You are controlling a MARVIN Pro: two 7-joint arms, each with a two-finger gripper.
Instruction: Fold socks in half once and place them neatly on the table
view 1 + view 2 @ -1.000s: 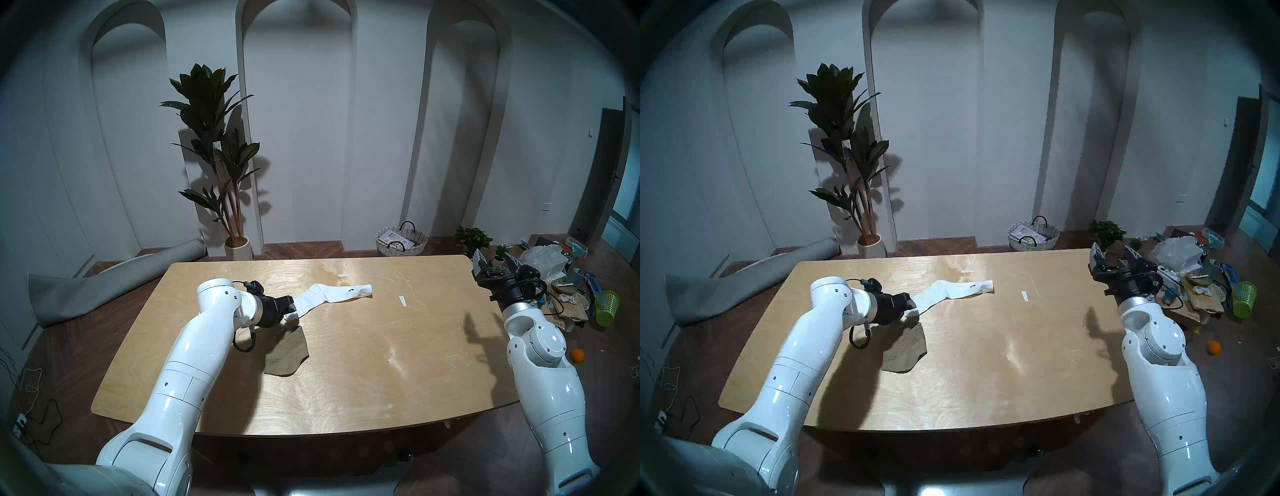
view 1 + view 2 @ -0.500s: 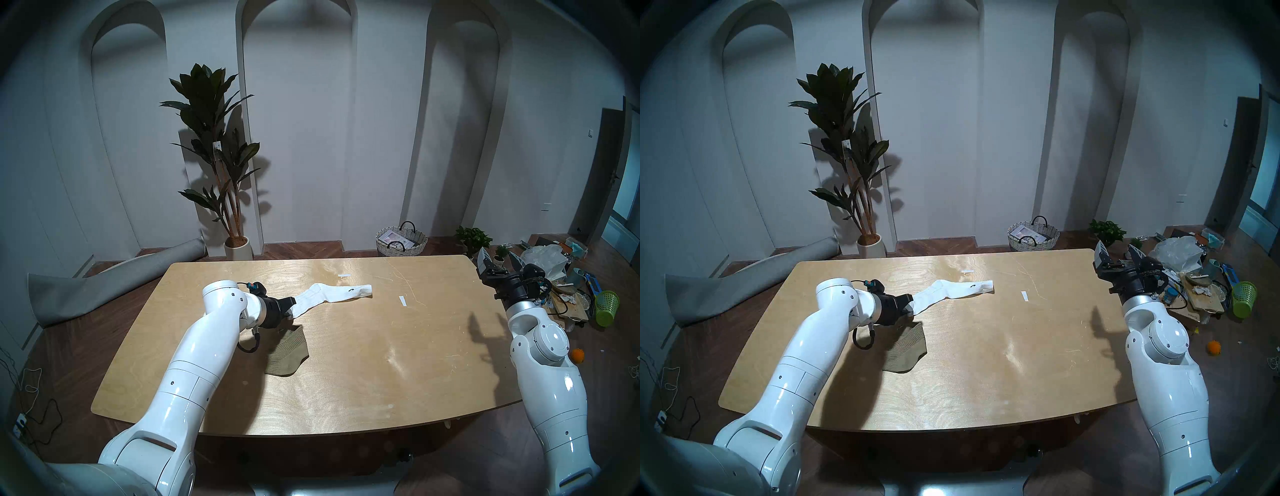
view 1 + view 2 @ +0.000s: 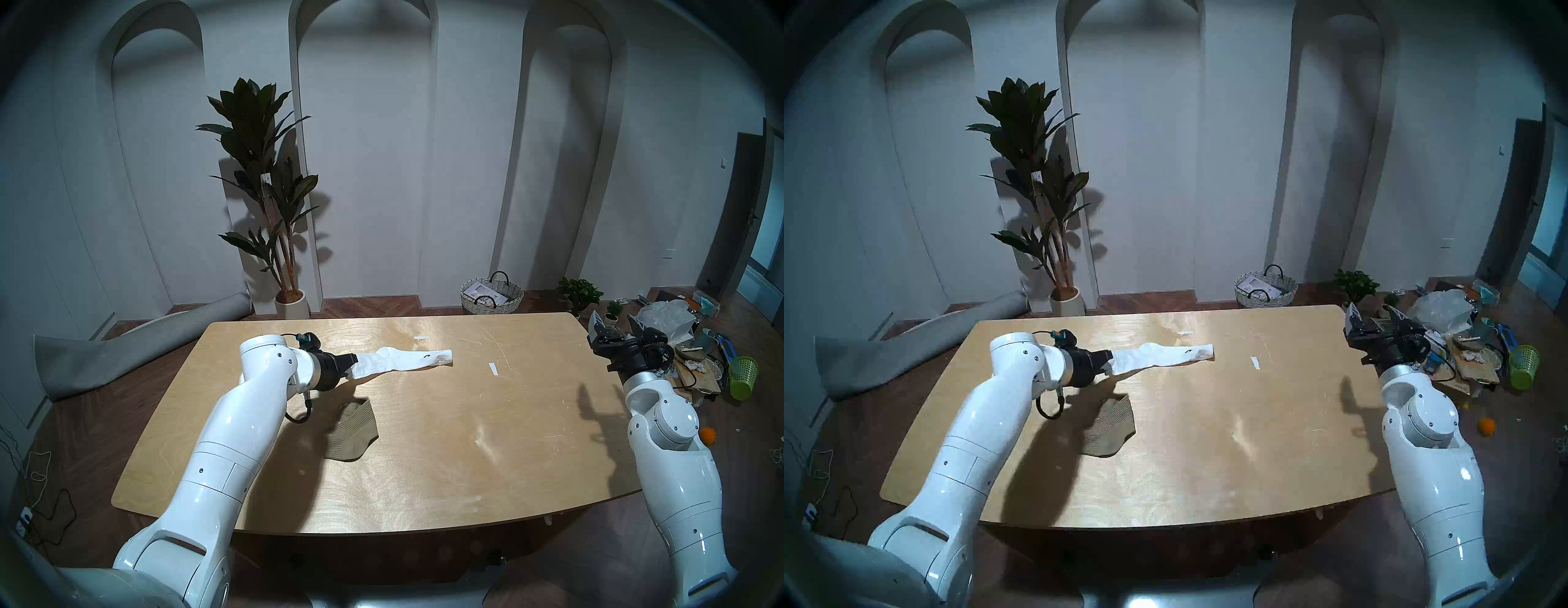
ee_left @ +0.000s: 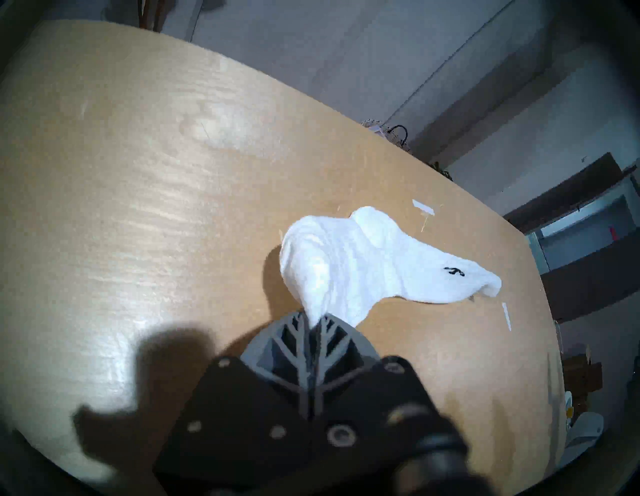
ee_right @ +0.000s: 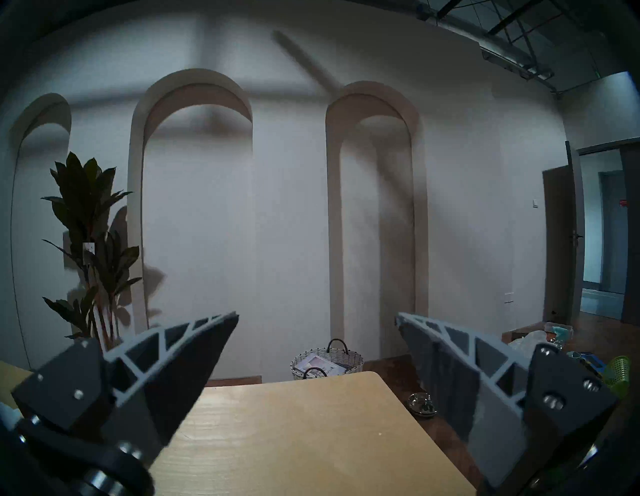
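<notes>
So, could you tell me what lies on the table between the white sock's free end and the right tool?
One small white paper strip lies between the white sock and the right tool; otherwise bare table, clearest in the head views.

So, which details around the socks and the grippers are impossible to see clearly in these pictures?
- White crew sock: the gripped end is hidden inside the left gripper in the left wrist view.
- Olive ankle sock: its far corner lies in the left arm's shadow in the head views; absent from both wrist views.
- Logo: too small to read.
- Right gripper: open, facing the wall, no sock visible.
</notes>
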